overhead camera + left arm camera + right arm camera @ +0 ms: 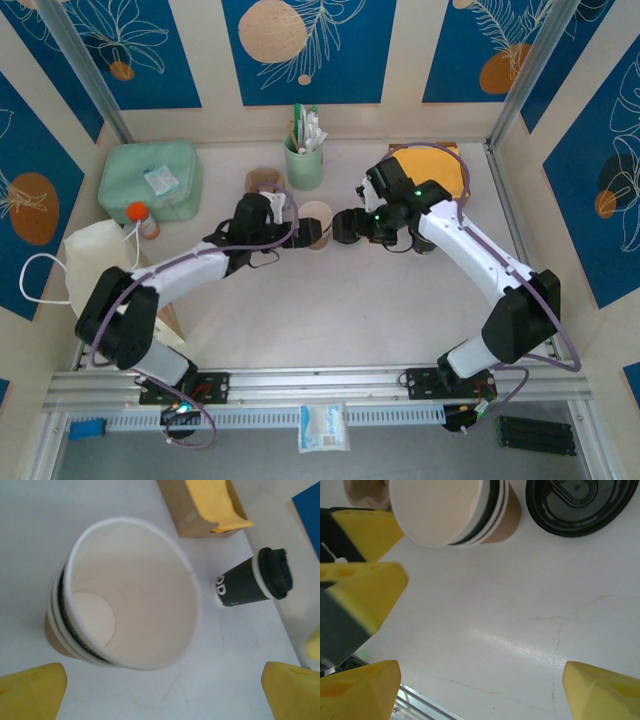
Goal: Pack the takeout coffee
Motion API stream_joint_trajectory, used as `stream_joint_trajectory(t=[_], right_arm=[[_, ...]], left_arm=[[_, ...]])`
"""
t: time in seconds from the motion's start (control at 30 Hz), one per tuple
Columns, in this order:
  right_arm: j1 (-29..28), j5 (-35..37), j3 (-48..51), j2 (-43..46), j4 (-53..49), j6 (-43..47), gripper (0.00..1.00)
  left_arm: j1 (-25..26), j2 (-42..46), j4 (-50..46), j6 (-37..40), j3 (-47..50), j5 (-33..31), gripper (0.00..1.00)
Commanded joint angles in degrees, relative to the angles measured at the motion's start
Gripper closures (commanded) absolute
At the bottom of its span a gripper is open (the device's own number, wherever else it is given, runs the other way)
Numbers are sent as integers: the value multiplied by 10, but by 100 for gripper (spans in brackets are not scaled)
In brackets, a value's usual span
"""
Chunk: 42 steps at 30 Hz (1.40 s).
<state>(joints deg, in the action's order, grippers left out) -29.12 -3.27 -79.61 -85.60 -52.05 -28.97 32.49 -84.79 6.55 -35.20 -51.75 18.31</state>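
In the top view, the takeout coffee (315, 225) is located upright at the centre of the table (330, 310). It stands between the left gripper (283, 213) on its left and the right gripper (347, 226) on its right; contact with either cannot be determined. The cup is uncovered: its white interior is exposed at the centre of the left wrist view. The black lid (580, 502) of another cup is seen beside it, at the upper right of the right wrist view. The left gripper's fingers (31, 692) are spread fully apart at the lower corners of the left wrist view, with nothing clamped between them. The right gripper's fingers (359, 690) are likewise held wide apart at the lower corners of the right wrist view, over bare tabletop. A dark cup (245, 582) with a black cap is shown at the right of the left wrist view, below a brown box (192, 510). A mint-green cup of stirrers (304, 160) is placed above the coffee in the top view.
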Motion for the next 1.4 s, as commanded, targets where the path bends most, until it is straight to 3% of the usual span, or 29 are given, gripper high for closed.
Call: stream_joint_trajectory(t=[0.0,0.27,0.37,0.5,0.6,0.8,0.97,1.37], right_arm=[[-6,-21,-36,22,-13,-6,16],[-45,-27,-103,-2,-8,-22,16],[-62,-13,-123,-17,-5,-28,14],[-76,-5,-135,-32,9,-38,2],[-88,-8,-144,-49,23,-57,1],[-112,-64,-118,-67,94,-100,0],[-117,-82,-69,-63,151,-145,9],[-109,-85,-19,-54,174,-159,13]], left_arm=[[-6,45,-109,47,-35,-19,1],[-86,58,-296,85,-116,-78,1],[-123,43,-319,97,-133,-75,1],[-158,16,-340,118,-161,-70,1],[-175,-6,-346,125,-177,-61,0],[-187,-49,-358,143,-198,-62,12],[-188,-89,-368,154,-214,-66,21],[-188,-111,-367,166,-208,-106,21]])
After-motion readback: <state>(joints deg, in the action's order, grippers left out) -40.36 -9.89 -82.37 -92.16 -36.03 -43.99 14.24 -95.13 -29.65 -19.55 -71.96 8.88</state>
